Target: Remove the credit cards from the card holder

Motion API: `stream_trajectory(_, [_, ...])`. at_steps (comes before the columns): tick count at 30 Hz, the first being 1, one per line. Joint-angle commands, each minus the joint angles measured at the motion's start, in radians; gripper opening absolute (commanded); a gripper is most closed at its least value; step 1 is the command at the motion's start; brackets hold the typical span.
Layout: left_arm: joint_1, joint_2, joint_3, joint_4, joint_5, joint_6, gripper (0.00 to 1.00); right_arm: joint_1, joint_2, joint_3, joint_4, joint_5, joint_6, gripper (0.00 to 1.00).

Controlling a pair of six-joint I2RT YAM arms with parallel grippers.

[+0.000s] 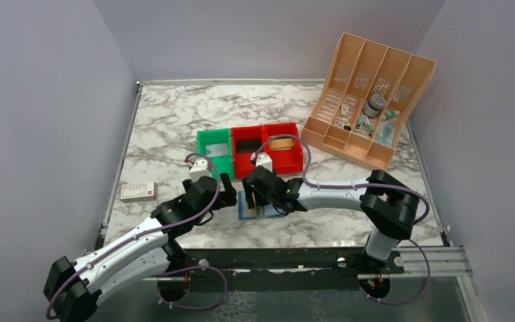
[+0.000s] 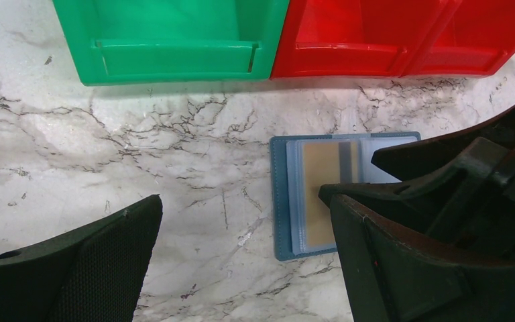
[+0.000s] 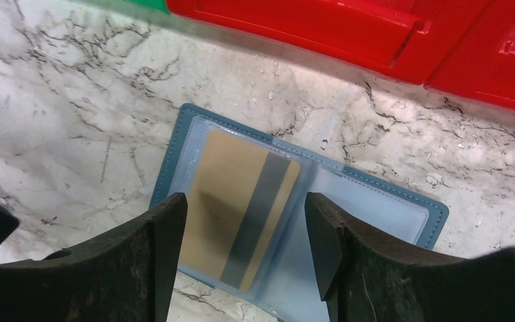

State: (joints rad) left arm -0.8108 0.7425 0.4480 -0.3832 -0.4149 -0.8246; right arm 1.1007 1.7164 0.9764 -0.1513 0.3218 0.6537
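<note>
The blue card holder (image 3: 174,144) lies open and flat on the marble, just in front of the bins. A tan credit card (image 3: 228,194) with a grey stripe sits in its left clear pocket, and the right pocket looks pale and empty. My right gripper (image 3: 245,204) is open directly over the card holder (image 1: 248,211), one finger on each side of the card. My left gripper (image 2: 245,221) is wide open to the left of the card holder (image 2: 280,201), over bare marble with nothing between its fingers. The card (image 2: 322,174) is partly hidden by the right arm's fingers (image 2: 442,161).
A green bin (image 1: 214,159) and two red bins (image 1: 268,161) stand in a row behind the card holder. The right red bin holds a flat tan piece (image 1: 281,143). A white-and-red box (image 1: 138,191) lies at the left, and a peach divider rack (image 1: 369,100) at the back right.
</note>
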Motion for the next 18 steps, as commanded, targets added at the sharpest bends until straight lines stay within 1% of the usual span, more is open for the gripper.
stream_trajectory(1, [0.006, -0.011, -0.010, -0.003, -0.022, -0.003, 0.99, 0.011, 0.041, 0.032, -0.037, 0.051, 0.023, 0.66])
stream_trajectory(9, [0.006, -0.002, -0.008, 0.002, -0.015, 0.002, 0.99, 0.013, 0.104, 0.061, -0.067, 0.093, 0.019, 0.65])
stream_trajectory(13, [0.006, 0.007, -0.008, 0.006, -0.006, 0.008, 0.99, 0.013, 0.117, 0.059, -0.079, 0.120, 0.012, 0.58])
stream_trajectory(18, [0.005, 0.021, -0.008, 0.014, 0.008, 0.017, 0.99, 0.013, 0.105, 0.046, -0.047, 0.088, 0.001, 0.48])
